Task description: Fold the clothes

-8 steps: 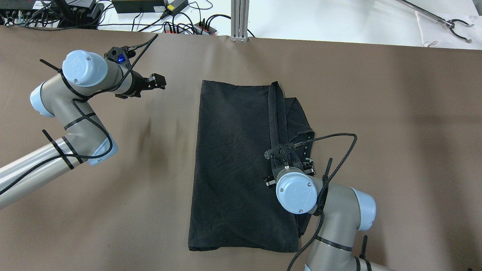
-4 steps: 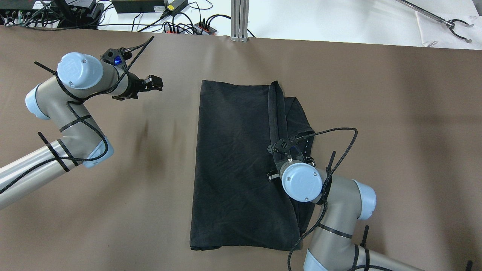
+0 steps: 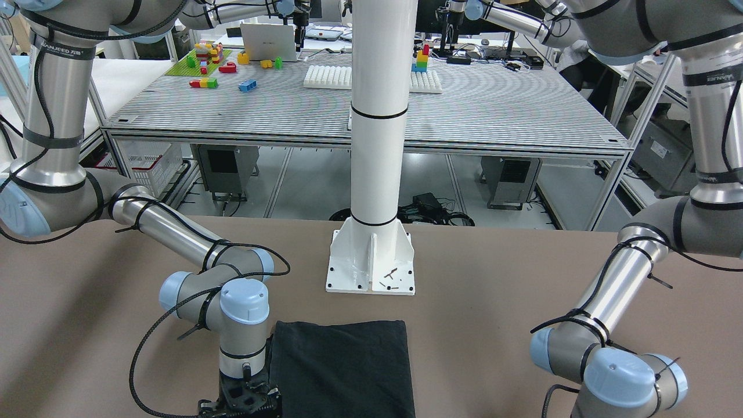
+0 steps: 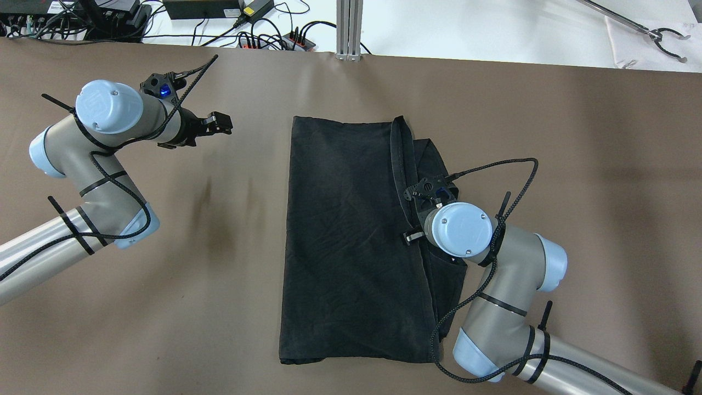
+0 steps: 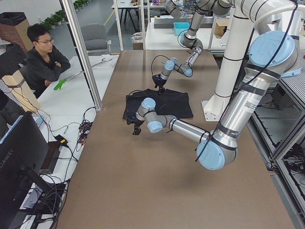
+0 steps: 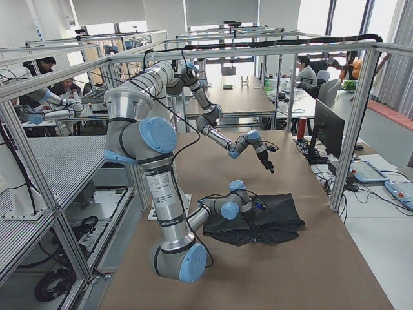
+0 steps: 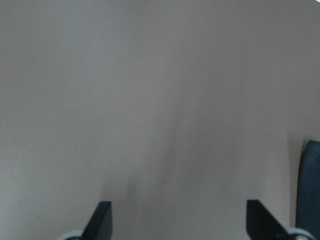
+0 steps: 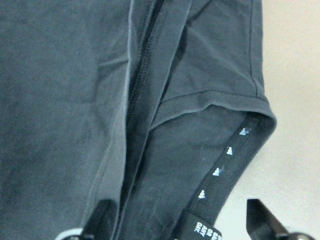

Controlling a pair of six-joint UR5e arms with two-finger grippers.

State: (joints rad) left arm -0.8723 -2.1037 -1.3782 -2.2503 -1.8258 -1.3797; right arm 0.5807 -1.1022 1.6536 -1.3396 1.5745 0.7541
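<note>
The clothes [image 4: 345, 236] are one black garment lying flat on the brown table, its right side folded over into a long seam with a sleeve poking out [image 8: 210, 65]. My right gripper [image 8: 180, 222] hangs open over that seam and sleeve hem, fingers wide apart with nothing between them. In the overhead view its wrist [image 4: 460, 229] covers most of it. My left gripper [image 4: 219, 123] is open over bare table, well left of the garment's far corner. Its wrist view shows only table and a sliver of the clothes [image 7: 310, 190].
The white pole's base plate [image 3: 371, 261] stands just behind the garment [image 3: 342, 366]. An aluminium post [image 4: 349, 27], cables and power strips [image 4: 274, 38] line the far edge. A person [image 5: 43, 52] sits beyond the table's far side.
My right arm has moved along the folded seam toward the far side and slightly right. My left arm has drawn back a little to the left. The garment lies as before.
</note>
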